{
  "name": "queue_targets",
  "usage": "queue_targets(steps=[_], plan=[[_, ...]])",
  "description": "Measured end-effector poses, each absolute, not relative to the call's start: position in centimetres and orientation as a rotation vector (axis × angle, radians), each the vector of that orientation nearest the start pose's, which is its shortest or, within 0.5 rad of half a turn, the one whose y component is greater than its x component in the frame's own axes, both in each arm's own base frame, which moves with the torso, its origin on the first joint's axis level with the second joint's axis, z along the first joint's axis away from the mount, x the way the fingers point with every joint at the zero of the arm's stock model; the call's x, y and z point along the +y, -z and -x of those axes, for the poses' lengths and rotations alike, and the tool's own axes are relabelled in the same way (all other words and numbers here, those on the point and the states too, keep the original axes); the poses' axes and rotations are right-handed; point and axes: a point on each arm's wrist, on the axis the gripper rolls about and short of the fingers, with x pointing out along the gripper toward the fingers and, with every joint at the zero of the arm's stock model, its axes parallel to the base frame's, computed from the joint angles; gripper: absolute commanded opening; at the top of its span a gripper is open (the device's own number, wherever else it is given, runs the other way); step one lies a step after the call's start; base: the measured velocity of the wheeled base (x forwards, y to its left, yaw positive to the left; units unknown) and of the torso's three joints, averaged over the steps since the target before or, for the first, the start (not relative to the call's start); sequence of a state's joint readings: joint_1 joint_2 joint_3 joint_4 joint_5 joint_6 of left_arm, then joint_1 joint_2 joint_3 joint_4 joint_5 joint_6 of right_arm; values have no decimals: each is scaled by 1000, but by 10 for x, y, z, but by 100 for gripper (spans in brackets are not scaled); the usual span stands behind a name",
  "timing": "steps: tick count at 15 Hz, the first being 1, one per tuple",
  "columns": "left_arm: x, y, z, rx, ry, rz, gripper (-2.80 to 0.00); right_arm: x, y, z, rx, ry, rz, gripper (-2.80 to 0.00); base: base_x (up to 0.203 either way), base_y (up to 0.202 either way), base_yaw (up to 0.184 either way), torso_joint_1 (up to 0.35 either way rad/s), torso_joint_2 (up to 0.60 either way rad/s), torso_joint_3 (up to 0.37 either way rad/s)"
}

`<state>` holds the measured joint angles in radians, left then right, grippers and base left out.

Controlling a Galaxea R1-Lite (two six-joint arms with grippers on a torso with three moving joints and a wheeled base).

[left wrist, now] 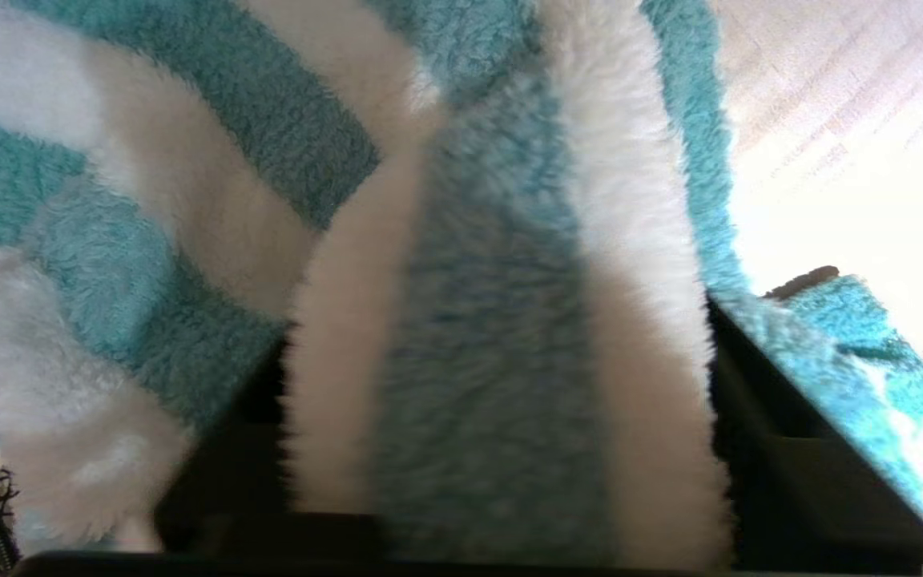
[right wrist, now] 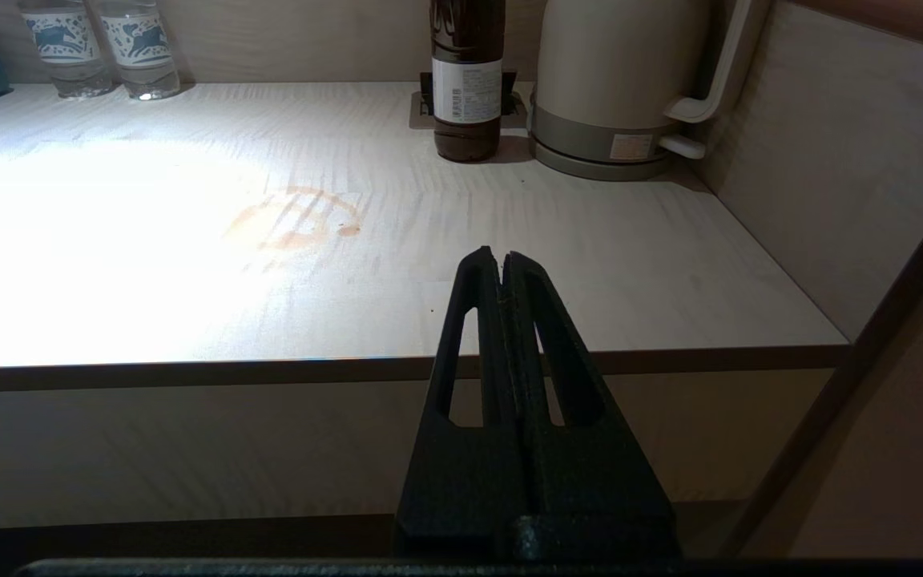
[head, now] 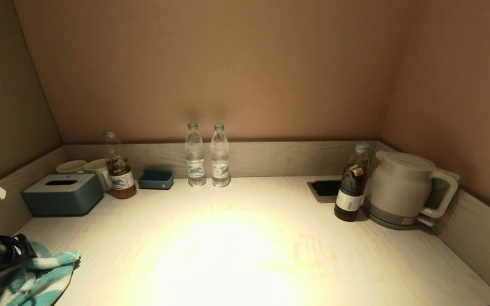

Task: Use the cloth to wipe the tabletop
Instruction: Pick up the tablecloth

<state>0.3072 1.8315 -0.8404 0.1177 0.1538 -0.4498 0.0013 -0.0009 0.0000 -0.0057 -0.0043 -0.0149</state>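
Note:
The teal-and-white striped cloth (head: pixel 41 276) lies bunched at the tabletop's (head: pixel 228 255) front left corner. My left gripper (head: pixel 13 255) sits on top of it. In the left wrist view a thick fold of the cloth (left wrist: pixel 501 361) fills the gap between the dark fingers (left wrist: pixel 790 433), which press on it from both sides; the left gripper (left wrist: pixel 501 320) is shut on it. A faint brown ring stain (right wrist: pixel 297 220) marks the table right of middle and also shows in the head view (head: pixel 309 250). My right gripper (right wrist: pixel 502 255) is shut and empty, in front of the table's front edge.
Along the back wall stand a grey tissue box (head: pixel 62 193), cups (head: pixel 72 166), a tea bottle (head: pixel 119 170), a blue tray (head: pixel 155 179), two water bottles (head: pixel 195 155), a dark bottle (head: pixel 351 187) and a kettle (head: pixel 398 187). A recessed socket (head: pixel 326 187) lies beside the dark bottle.

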Motion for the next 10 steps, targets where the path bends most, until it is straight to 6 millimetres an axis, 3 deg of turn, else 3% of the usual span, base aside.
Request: queue_targets(steps=[10], plan=[[88,-99,-265,987,-655,481,-280,0,-76,23,-7,3,15,-280,0,0,0,0,0,0]])
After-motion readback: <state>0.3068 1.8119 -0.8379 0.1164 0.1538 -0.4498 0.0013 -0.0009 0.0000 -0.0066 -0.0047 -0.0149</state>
